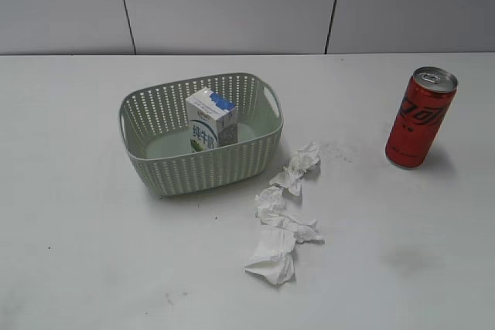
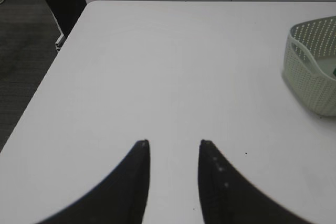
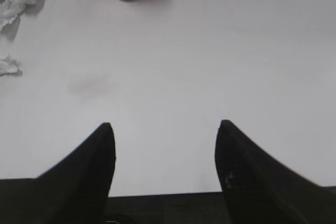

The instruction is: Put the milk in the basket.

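The milk (image 1: pixel 210 120), blue-green print unreadable, stands in the basket (image 1: pixel 203 166); both pincers released, empty.

Left gripper (image 2: pixel 174 142) sat high over bare tabletop, jaws apart with a narrow gap, nothing between them; both dark curved fingers (image 2: pixel 137 182) pointed forward, tips clear of any object. Right gripper (image 3: pixel 165 127) also over bare tabletop, jaws spread wider than the left, empty; fingers (image 3: pixel 239 171) dark, tapered, tips pointing forward. Neither arm nor gripper showed in the exterior view. The fingertips did not touch the surface.
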Motion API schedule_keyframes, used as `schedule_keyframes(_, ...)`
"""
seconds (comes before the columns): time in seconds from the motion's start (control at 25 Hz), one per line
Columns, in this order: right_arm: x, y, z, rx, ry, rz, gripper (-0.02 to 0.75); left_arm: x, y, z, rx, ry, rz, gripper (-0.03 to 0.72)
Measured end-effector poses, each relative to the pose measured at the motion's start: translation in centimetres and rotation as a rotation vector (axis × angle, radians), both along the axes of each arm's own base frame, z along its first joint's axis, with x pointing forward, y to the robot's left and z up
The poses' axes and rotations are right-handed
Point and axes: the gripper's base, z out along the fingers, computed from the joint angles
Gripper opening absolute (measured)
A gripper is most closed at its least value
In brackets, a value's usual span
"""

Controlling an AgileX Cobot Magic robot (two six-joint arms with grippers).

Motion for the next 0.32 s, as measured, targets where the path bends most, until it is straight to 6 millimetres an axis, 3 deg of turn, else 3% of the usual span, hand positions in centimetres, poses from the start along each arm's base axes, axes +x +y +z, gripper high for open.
schedule_keyframes(0.32, -2.4, 0.0, 0.3, 0.000, -0.146, 0.000, 0.458, 0.0, 0.0, 0.0, 0.000, 0.000, 0.000, 0.233)
